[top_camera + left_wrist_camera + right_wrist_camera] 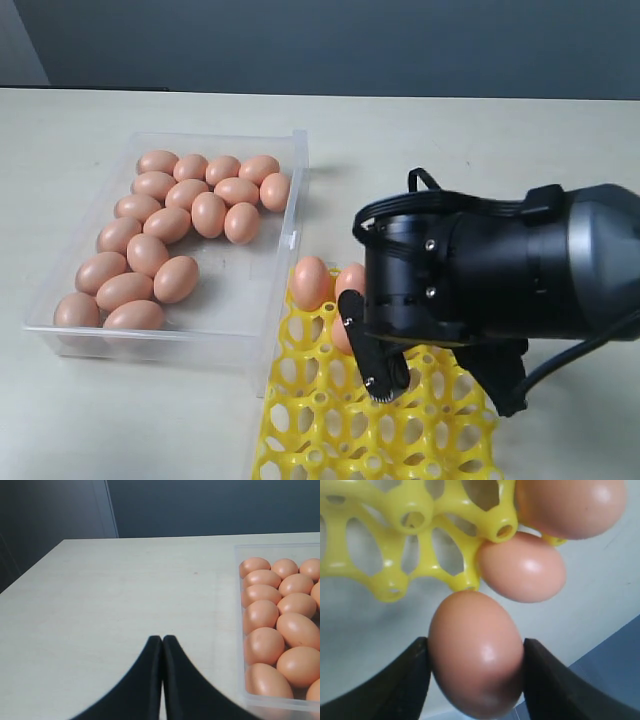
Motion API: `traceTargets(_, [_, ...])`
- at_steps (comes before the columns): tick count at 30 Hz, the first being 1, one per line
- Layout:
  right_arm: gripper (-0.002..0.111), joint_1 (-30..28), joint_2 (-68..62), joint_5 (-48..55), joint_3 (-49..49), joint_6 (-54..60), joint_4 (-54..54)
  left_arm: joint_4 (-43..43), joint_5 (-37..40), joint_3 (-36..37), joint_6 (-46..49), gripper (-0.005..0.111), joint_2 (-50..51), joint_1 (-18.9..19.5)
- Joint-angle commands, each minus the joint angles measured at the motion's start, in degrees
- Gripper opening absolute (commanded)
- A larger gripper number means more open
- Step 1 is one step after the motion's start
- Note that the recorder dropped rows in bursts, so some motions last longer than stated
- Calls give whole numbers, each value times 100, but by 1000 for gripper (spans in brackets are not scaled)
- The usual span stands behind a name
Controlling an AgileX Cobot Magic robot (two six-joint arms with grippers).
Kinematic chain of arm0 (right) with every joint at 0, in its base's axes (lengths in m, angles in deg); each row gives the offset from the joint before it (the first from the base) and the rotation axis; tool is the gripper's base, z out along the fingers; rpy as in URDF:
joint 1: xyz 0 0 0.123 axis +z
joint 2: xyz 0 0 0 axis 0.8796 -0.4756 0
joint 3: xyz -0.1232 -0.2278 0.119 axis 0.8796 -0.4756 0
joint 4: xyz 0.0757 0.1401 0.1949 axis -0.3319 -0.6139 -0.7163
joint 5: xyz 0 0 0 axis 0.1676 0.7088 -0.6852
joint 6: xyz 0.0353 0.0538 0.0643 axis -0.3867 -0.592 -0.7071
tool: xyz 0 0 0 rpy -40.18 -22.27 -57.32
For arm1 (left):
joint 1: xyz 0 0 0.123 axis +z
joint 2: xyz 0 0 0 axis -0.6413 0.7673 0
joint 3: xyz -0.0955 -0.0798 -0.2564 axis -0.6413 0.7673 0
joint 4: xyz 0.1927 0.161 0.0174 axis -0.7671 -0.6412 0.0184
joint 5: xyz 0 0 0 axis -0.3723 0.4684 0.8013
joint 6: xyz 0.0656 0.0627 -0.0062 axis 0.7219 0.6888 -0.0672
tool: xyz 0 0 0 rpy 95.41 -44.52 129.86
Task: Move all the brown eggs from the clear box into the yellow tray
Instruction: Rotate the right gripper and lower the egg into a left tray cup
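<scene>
Eggs [209,213]: nineteen boxed, three at tray [322,398]

The right arm's fingers [374,362] hung over the yellow tray [320,430], one brown egg [340,338] against them, two brown eggs [311,282] seated just beyond; the clear box [292,238] lay farther off.

Matte brown eggs [167,224] lie on their sides, crowding the clear box [252,305] from 7 round to 1 o'clock. The yellow tray [330,425] sits at the box's 4 o'clock, with two eggs at its 11 o'clock corner and a third pinched in the right gripper [476,655].
</scene>
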Motion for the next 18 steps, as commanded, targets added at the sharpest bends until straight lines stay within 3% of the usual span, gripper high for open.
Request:
traceTargets(1, [-1,54,-259,100,-22,-26,250,0,-63,23,-3,0,-28,-26])
traceTargets(18, [-1,65,-287,103,-22,-274,6,0,-63,23,-3,0,-28,-26])
